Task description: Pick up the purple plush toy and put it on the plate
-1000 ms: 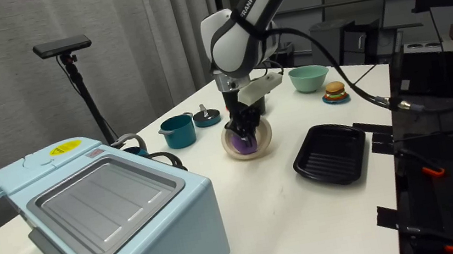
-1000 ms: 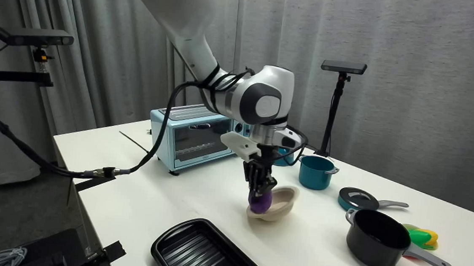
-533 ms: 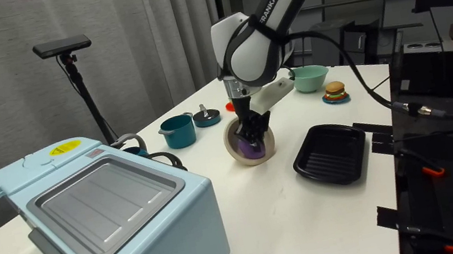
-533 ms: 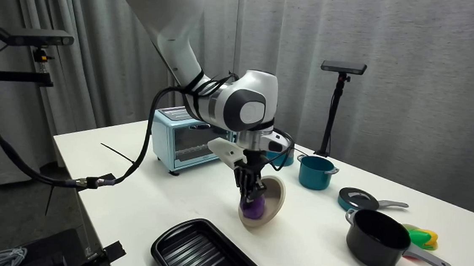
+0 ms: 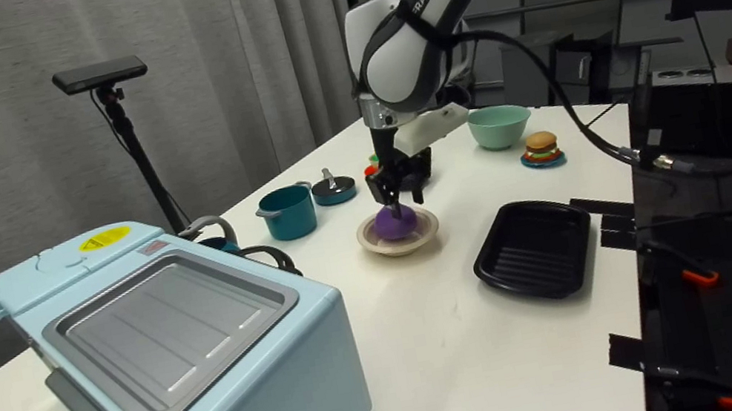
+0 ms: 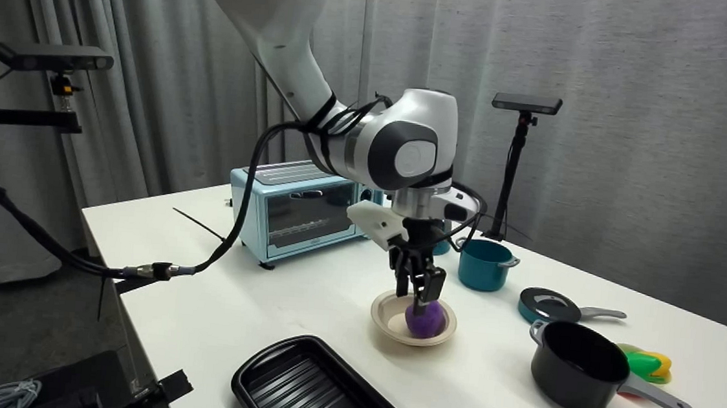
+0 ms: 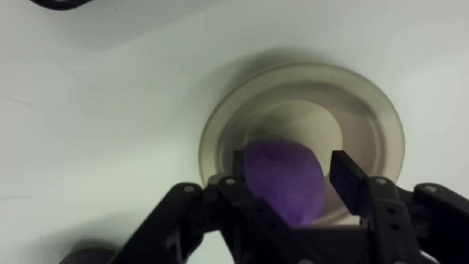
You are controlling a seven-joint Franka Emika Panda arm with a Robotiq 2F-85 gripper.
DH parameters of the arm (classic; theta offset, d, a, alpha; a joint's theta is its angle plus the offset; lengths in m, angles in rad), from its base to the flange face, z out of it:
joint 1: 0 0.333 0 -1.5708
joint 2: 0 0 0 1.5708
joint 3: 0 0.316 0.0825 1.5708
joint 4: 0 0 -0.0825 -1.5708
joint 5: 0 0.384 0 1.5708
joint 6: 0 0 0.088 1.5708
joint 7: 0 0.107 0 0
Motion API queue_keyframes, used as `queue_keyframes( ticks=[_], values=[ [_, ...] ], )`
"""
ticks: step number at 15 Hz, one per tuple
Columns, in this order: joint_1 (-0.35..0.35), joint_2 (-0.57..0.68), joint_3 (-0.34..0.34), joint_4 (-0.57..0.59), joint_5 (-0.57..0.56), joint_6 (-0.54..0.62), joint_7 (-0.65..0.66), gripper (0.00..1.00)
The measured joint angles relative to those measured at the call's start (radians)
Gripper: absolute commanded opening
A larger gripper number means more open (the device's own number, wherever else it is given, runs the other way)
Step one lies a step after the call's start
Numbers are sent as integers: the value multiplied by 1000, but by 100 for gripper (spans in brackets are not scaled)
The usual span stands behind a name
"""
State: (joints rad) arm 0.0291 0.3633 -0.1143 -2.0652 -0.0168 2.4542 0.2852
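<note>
Apparently the placing is all but done, and what your step calls for is a clean release. The purple plush toy [image 6: 430,326] sits inside the cream plate [image 6: 387,315], off-centre toward the edge of the counter [image 5: 484,365] nearest the grey curtain [image 6: 598,183]. The plate looks level, farther in than the black ridged tray [image 5: 532,248], which lies by the edge marked with black tape [image 6: 175,386]. Your tool [image 7: 292,170] straddles the toy, spread wider than it and gripping nothing: one finger [image 7: 238,163] is at its side, touching or just beside, too close to say; the opposite finger [image 7: 347,179] stands off with a visible gap. Ease the nearer finger away first, then rise straight and slowly, since a sideways drag could roll the toy or tip the plate. Narrow the spread only once both tips are above the toy, then retreat toward the taped edge.
</note>
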Motion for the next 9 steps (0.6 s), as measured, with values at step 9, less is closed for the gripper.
queue_keyframes(
  ticks=[9],
  values=[
    [-17, -78, 9, 136, 103, -3, 0, 100]
  ],
)
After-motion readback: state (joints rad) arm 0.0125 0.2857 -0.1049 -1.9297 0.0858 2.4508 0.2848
